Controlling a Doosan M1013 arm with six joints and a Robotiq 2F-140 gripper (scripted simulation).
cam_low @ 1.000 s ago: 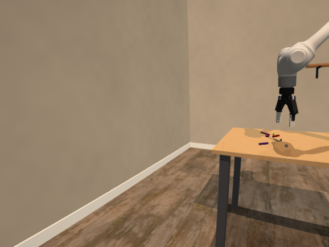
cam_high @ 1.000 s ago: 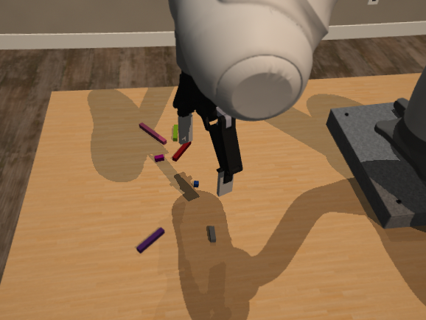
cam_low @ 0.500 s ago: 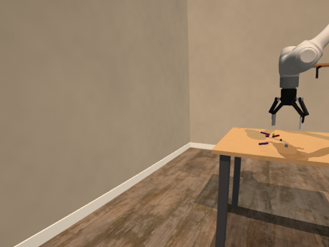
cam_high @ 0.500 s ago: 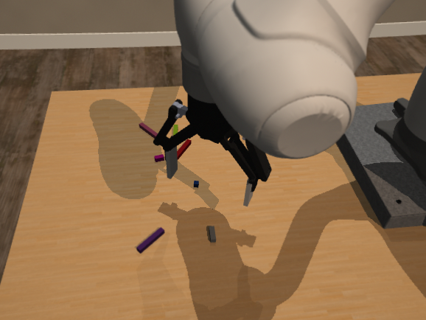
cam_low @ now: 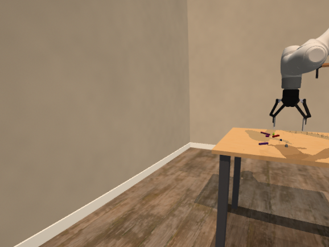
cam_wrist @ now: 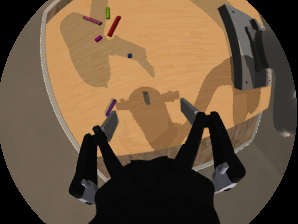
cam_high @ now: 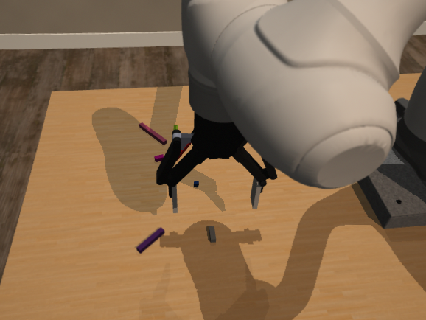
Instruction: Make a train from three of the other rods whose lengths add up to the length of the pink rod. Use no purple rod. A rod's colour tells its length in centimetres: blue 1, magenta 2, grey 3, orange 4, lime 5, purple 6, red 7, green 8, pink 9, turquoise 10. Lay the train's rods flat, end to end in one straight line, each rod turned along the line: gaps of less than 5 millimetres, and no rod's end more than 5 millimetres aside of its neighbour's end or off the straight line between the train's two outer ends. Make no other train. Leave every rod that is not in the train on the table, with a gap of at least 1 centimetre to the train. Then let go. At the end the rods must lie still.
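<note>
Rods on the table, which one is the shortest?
The blue rod, a tiny cube-like piece lying between the pink rod and the grey rod. Every other rod is visibly elongated.

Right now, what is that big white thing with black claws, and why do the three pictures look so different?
The big white thing is a robot arm. The black claws at its end are its gripper, a hand with two fingers. They are spread wide and hold nothing; the gripper hangs above the table.

The pictures show one moment from three cameras. One looks down from above, so the arm fills much of it. One stands far off in the room. One sits on the robot's wrist, looking down past the fingers.

On the table lie little coloured rods: a pink rod, a short magenta rod, a purple rod, a grey rod, a tiny blue rod, a red rod and a lime rod. The dark patches are only shadows.
</note>
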